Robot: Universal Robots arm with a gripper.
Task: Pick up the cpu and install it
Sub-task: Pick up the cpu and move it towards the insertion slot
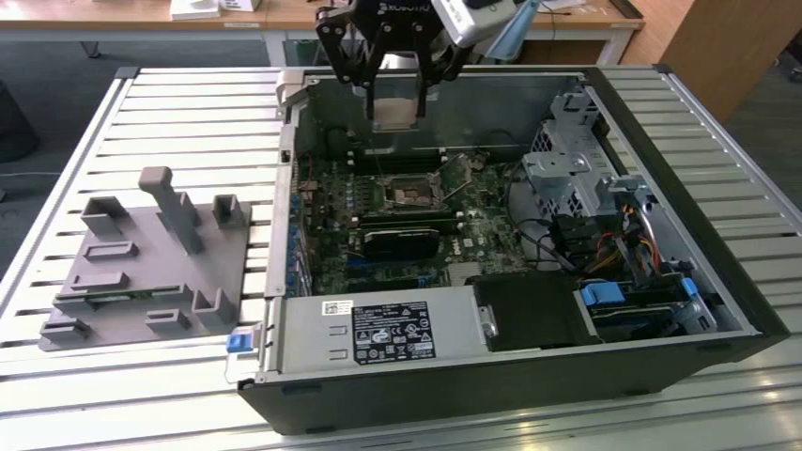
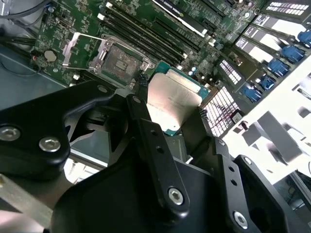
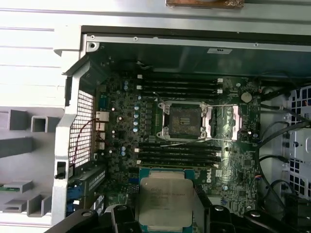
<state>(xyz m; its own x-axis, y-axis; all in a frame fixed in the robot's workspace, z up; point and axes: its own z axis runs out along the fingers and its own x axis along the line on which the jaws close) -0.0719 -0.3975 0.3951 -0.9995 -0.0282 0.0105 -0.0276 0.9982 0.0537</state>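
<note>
My gripper (image 1: 397, 99) hangs above the back edge of the open computer case (image 1: 701, 310), shut on the cpu (image 1: 396, 113), a flat square chip with a silvery top and a thin rim. In both wrist views the cpu (image 2: 172, 99) (image 3: 165, 201) sits clamped between the black fingers (image 2: 146, 121), clear of the board. The motherboard socket (image 1: 411, 194) (image 2: 119, 60) (image 3: 184, 118) lies below, a short way off from the chip, its metal frame swung open and its lever raised.
A grey tray (image 1: 138, 272) with upright holders stands on the slatted table at the exterior view's left, with a thin green memory stick (image 1: 126, 296) in it. Memory slots (image 3: 177, 85), cables (image 1: 564, 240), a drive cage (image 1: 564, 174) and a power supply (image 1: 376, 334) crowd the case.
</note>
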